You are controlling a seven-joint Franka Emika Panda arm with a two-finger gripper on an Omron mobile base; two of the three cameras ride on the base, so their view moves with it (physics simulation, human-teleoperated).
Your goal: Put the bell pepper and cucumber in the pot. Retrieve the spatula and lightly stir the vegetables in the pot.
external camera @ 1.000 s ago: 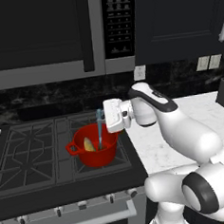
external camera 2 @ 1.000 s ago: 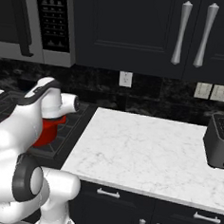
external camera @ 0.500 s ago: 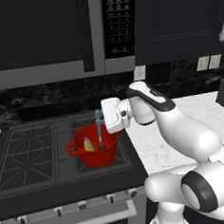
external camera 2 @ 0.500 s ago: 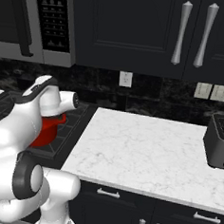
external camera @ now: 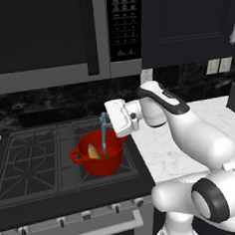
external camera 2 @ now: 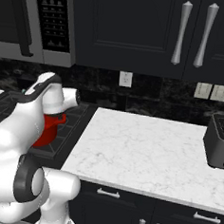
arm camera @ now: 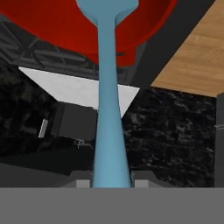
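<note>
here the spatula point(external camera: 104, 135) ran nearly straight down from the gripper point(external camera: 106, 121) into the pot point(external camera: 99, 153), its long axis close to upright with only a slight lean, handle end up in the jaws and blade end down inside the red rim. in the hand view the handle point(arm camera: 108, 131) came out from between the two finger tips at the bottom and narrowed toward the blade, which sat over the pot's opening point(arm camera: 65, 30); the jaws were clamped on the handle. the pot stood on the stove point(external camera: 28, 161), on the burner grate toward the stove's right edge, near its front, just beside the white counter point(external camera 2: 144, 154). a pale-yellow pepper point(external camera: 94, 152) lay inside the pot toward its left wall, close beside the spatula; whether they touched could not be told. no cucumber could be made out in the pot. the arm reached left from the base, forearm about level, the hand turned sideways so the fingers pointed toward the pot's centre from its right rim. stirring, by my judgement, would turn on sweeping the blade low around the pot without knocking the rim.
</note>
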